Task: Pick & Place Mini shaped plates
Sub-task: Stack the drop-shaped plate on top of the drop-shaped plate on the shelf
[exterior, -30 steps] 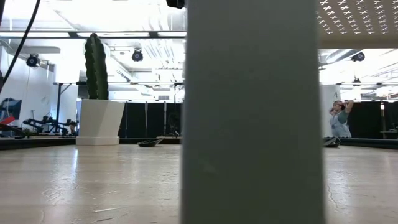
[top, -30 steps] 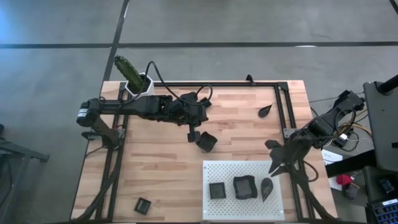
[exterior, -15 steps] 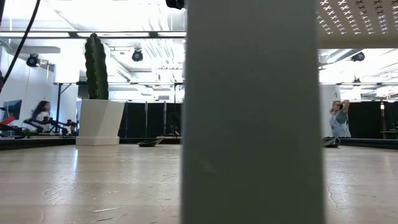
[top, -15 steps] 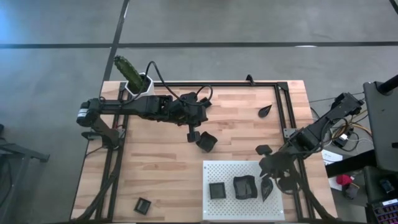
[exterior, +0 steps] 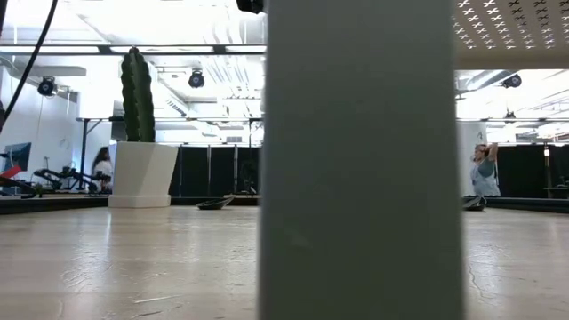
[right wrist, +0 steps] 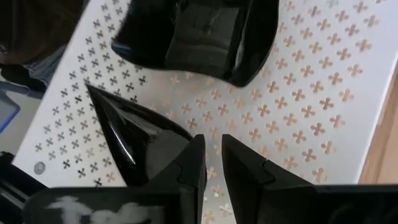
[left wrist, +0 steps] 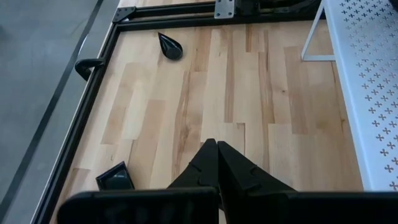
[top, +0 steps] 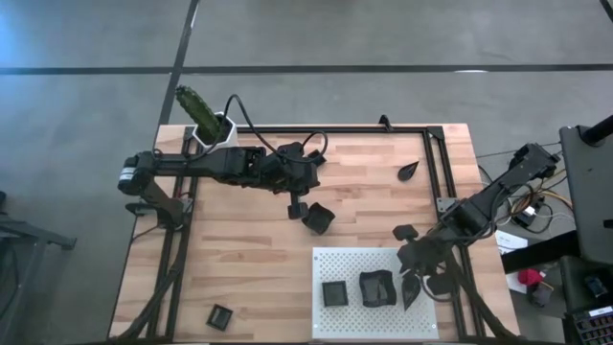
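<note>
Placement step: right claw (right wrist: 211,163) narrowly parted, apparently empty, beside teardrop plate (right wrist: 134,140) on perforated board (right wrist: 311,112); next, nudge that plate to adjust it.

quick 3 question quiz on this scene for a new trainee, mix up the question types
1. True or false: the left gripper is shut with nothing between its fingers.
2. How many small dark plates lie on the white board? A) one B) three C) five
3. Fill in: the right gripper hangs over the board's ____ edge, by the teardrop plate.

Key
1. True. In the left wrist view its fingers meet over bare wood.
2. B. A square plate, a wavy-edged plate and the teardrop plate.
3. Right, as seen from above. Its fingers stand slightly apart beside the teardrop, holding nothing.
</note>
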Tool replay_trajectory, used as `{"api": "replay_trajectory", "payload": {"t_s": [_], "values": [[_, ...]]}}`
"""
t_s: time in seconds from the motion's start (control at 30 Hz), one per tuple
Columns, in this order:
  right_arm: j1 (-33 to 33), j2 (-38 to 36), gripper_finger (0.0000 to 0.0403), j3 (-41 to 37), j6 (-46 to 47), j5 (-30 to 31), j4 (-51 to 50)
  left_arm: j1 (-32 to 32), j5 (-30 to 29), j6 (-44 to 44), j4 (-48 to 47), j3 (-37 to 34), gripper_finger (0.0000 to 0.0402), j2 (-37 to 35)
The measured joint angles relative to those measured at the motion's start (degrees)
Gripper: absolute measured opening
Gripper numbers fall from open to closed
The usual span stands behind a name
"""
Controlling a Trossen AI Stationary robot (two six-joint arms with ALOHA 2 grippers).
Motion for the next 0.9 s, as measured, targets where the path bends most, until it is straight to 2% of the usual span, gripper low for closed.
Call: {"api": "replay_trajectory", "payload": {"t_s": [0.27, 0.5, 0.67, 0.9], "values": [[0.00, -0.11, 0.0052, -0.95, 0.54, -2.30, -0.16, 0.00, 0.00, 0.00, 0.02, 0.00, 0.0000, 0.00], [0.02, -1.37, 0.0052, 1.33, 0.07, -2.16, -0.16, 0.00, 0.00, 0.00, -0.11, 0.00, 0.0000, 0.00], [0.02, -3.58, 0.0052, 1.96, -0.11, 0.81, -0.42, -0.15, 0.00, -0.77, -3.64, 0.00, 0.0000, 0.00], [0.09, -5.01, 0.0052, 1.91, 0.72, -1.69, -0.47, -1.02, -0.07, -2.10, -6.40, 0.00, 0.0000, 0.00]]}}
